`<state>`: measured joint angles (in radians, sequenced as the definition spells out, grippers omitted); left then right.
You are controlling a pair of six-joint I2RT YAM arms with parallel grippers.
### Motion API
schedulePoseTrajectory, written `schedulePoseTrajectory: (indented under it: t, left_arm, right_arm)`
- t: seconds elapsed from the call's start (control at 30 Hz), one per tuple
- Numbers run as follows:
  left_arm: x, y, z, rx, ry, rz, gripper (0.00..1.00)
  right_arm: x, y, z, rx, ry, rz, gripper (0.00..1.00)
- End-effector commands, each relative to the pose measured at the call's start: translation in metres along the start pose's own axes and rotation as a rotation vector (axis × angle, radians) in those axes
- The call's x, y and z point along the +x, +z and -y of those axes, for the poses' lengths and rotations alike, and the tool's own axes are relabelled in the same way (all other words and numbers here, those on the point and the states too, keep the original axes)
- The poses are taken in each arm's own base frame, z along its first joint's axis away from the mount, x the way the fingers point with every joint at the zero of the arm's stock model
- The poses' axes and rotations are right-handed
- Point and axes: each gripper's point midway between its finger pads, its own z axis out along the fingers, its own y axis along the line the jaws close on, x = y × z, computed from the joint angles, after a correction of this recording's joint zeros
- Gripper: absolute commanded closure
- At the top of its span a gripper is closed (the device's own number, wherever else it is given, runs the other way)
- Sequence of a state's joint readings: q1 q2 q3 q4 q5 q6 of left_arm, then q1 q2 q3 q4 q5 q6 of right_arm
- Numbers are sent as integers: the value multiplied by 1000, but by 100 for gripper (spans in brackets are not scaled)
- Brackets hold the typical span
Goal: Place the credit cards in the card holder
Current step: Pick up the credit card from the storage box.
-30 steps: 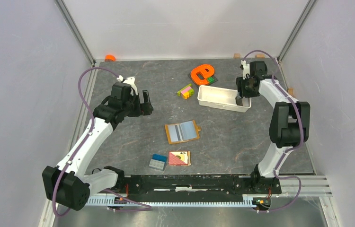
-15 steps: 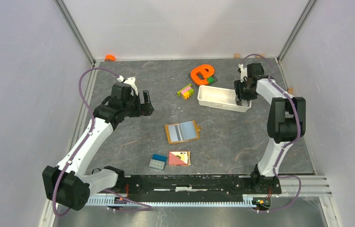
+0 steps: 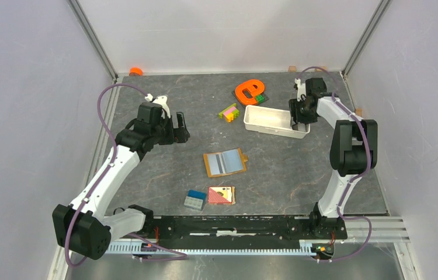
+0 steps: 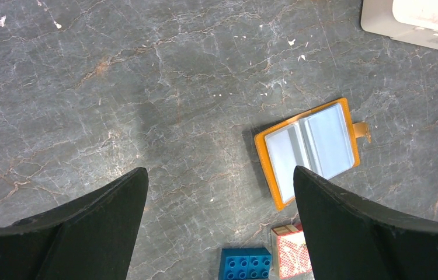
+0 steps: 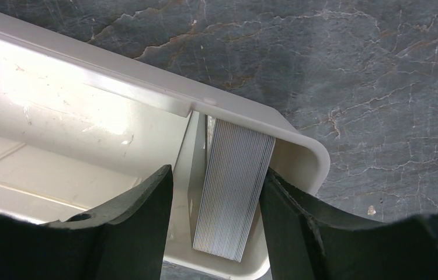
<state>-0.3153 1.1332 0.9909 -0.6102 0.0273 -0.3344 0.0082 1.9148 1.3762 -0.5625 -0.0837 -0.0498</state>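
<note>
The card holder (image 3: 225, 162) lies open on the table's middle, tan-orange with grey-blue lining; it also shows in the left wrist view (image 4: 310, 149). A stack of pale grey credit cards (image 5: 234, 192) stands on edge in the right end of the white tray (image 5: 251, 116). My right gripper (image 5: 215, 175) is open, down in that tray end (image 3: 298, 119), one finger on each side of the stack; the right finger is at the stack's face, the left stands off. My left gripper (image 3: 180, 125) is open and empty above bare table left of the holder (image 4: 219, 172).
A blue-and-grey block (image 3: 194, 199) and a red-and-tan tile (image 3: 221, 195) lie near the front, below the holder. An orange letter shape (image 3: 249, 90) lies behind the white tray and coloured bricks (image 3: 229, 112) lie left of it. A small orange object (image 3: 136, 71) is at the back left corner.
The right arm's elbow has swung in and its gripper has shifted slightly at the tray's right end, then held still. The left arm has not moved.
</note>
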Motion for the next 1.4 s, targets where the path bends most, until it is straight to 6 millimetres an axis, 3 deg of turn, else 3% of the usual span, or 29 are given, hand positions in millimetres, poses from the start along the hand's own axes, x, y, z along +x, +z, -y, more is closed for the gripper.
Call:
schedulePoseTrajectory:
  t: [0.0,0.73,0.87,0.93,1.37]
  left_arm:
    - [-10,0,-1,7,45,42,0]
    - [-10,0,-3,-4,47,43,0]
    - [-10,0,-3,-5,47,44,0]
    - [-9,1,-4,-6,47,42,0]
    - [-9,1,-3,-4,47,41,0]
  right_arm:
    - [-23,-25,-5,-24,3,71,40]
    - [-31,-39,-10,-47,0,108,50]
    - [-31,-40,-10,-43,0,106,54]
    - [-30,-42,4,-25,25,108,57]
    - [-31,-47,7,-17,34,115,77]
